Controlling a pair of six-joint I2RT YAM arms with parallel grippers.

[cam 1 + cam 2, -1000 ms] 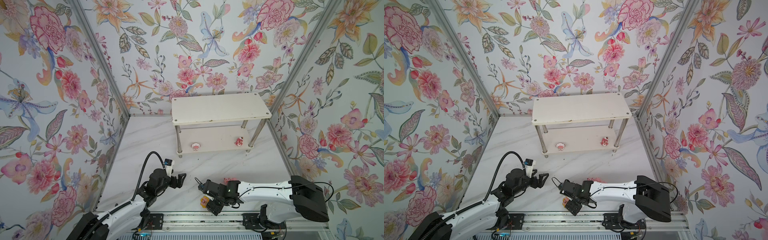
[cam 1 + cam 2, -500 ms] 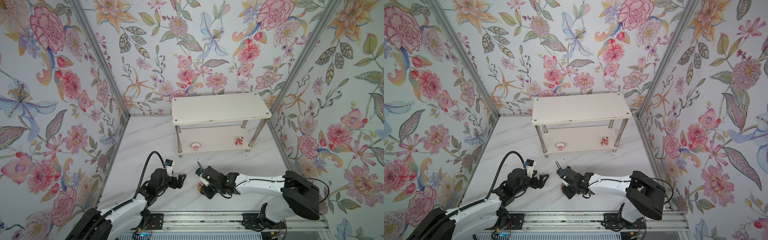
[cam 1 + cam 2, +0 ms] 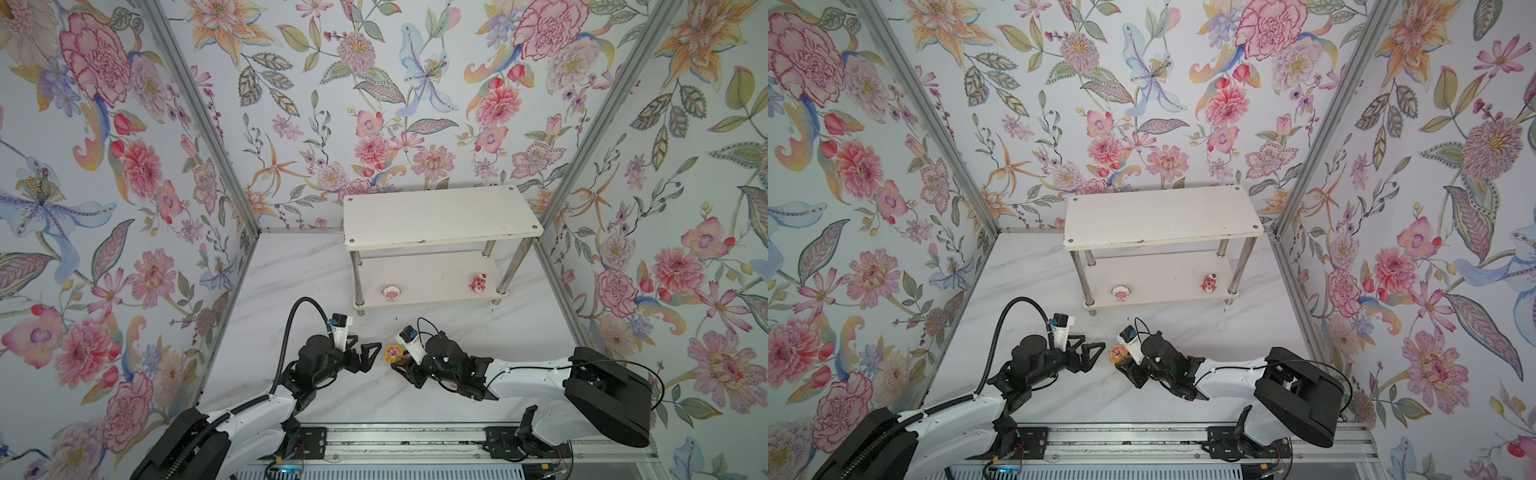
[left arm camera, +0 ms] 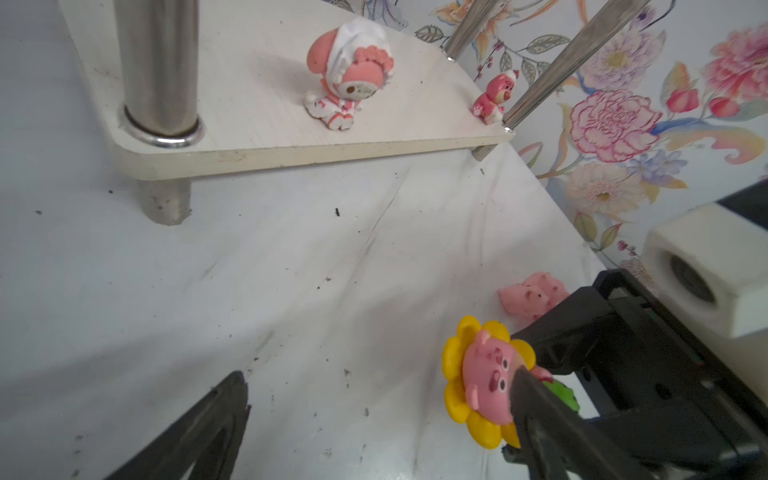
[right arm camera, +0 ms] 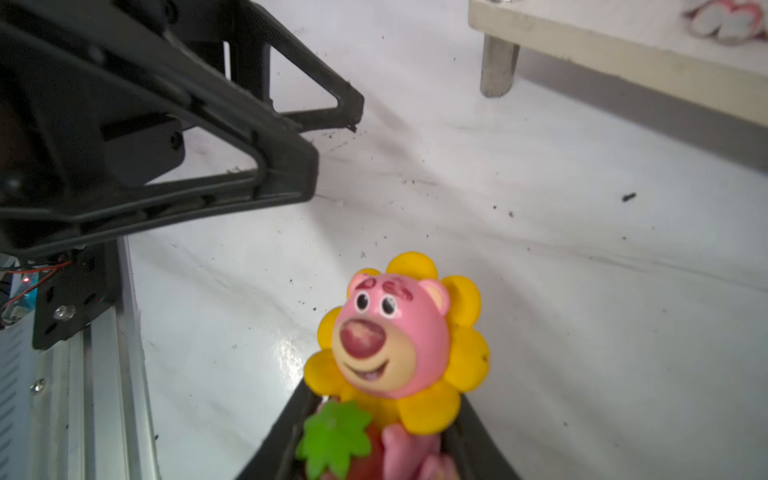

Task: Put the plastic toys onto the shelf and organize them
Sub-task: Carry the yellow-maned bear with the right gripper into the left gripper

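Observation:
My right gripper (image 3: 400, 366) is shut on the body of the yellow sunflower-faced toy (image 3: 394, 353), whose pink face and yellow petals stick out past the fingers (image 5: 399, 340). My left gripper (image 3: 374, 356) stands open just left of it, tips pointing at the toy (image 4: 482, 382), with nothing between them. The shelf (image 3: 440, 216) stands at the back. On its lower board (image 4: 249, 137) are a white-pink toy (image 3: 390, 292) on the left and a dark pink bear (image 3: 478, 283) on the right. The top board is bare.
In the left wrist view, pale pink pigs (image 4: 528, 297) lie on the marble floor behind the right gripper. Flowered walls close in three sides. An aluminium rail (image 3: 395, 440) with both arm bases runs along the front edge.
The right gripper closed on the sunflower toy near the front rail, lifted it and carried it toward the shelf, up to the left gripper's tips. The left arm barely moved.

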